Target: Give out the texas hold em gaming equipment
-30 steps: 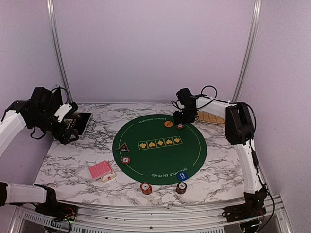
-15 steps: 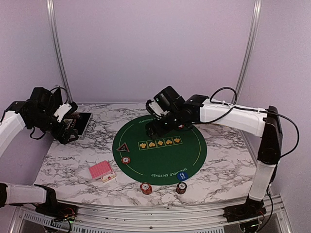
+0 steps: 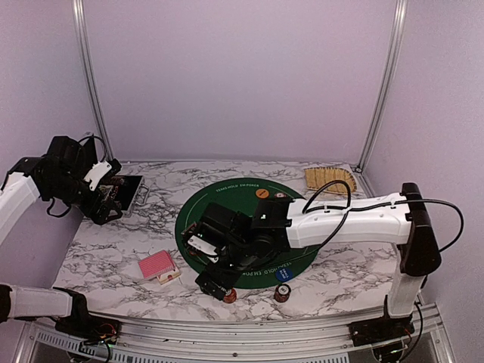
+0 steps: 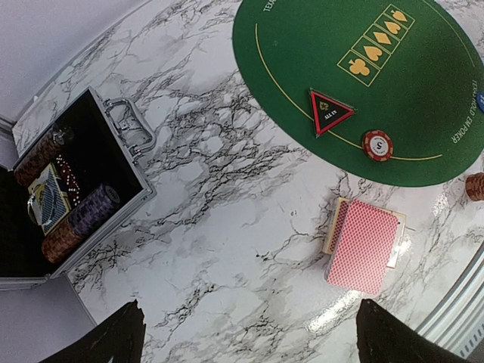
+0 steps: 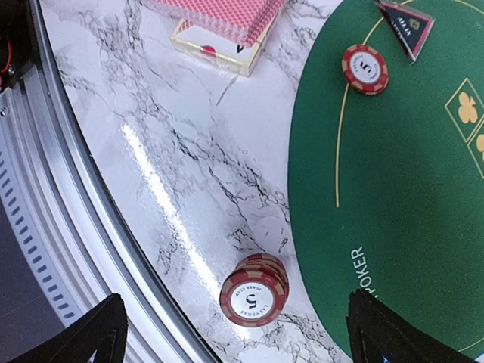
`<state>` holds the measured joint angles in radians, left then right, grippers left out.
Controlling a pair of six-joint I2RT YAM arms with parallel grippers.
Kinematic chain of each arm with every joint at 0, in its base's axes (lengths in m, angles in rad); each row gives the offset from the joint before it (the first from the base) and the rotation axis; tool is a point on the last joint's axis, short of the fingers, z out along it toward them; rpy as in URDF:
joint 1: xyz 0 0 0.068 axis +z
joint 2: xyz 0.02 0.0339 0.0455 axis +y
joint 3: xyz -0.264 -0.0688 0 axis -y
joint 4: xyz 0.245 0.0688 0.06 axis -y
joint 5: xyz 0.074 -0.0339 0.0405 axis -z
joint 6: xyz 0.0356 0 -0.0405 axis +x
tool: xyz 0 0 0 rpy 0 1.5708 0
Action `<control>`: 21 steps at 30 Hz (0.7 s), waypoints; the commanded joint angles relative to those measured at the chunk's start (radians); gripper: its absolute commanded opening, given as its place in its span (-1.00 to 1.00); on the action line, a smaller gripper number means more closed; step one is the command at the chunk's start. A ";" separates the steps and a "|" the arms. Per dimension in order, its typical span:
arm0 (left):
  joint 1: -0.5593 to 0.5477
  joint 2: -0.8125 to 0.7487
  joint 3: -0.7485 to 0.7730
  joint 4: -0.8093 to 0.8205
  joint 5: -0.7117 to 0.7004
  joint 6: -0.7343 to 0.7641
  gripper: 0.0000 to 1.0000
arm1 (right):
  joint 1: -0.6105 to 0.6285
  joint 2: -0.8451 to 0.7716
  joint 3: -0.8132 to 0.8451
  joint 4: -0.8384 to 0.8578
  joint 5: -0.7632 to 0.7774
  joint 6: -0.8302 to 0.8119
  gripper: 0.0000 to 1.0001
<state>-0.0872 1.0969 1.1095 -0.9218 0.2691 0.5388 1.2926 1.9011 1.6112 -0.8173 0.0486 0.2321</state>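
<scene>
Partly cropped cards [image 5: 219, 15], clipped triangle [image 5: 407, 24], chip stack [image 5: 255, 291]

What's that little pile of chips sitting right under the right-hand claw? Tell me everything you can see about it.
The chip stack is a short, fairly neat pile of round poker chips with red-and-cream striped edges. The top chip has a white centre printed with a 5. It stands flat on the marble table, just off the rim of the green mat and near the metal rail. Nothing touches it; the right gripper hovers above it, open.
</scene>
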 commanded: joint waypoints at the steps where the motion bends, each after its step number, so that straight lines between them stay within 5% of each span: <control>1: -0.003 -0.024 -0.006 -0.028 0.008 -0.004 0.98 | 0.017 0.071 0.018 -0.031 0.002 0.036 0.96; 21: -0.003 -0.020 -0.001 -0.028 0.018 -0.007 0.98 | 0.014 0.133 -0.040 0.000 0.044 0.030 0.48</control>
<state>-0.0872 1.0840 1.1091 -0.9218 0.2699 0.5385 1.3045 2.0190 1.5776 -0.8318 0.0784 0.2611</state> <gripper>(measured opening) 0.989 0.751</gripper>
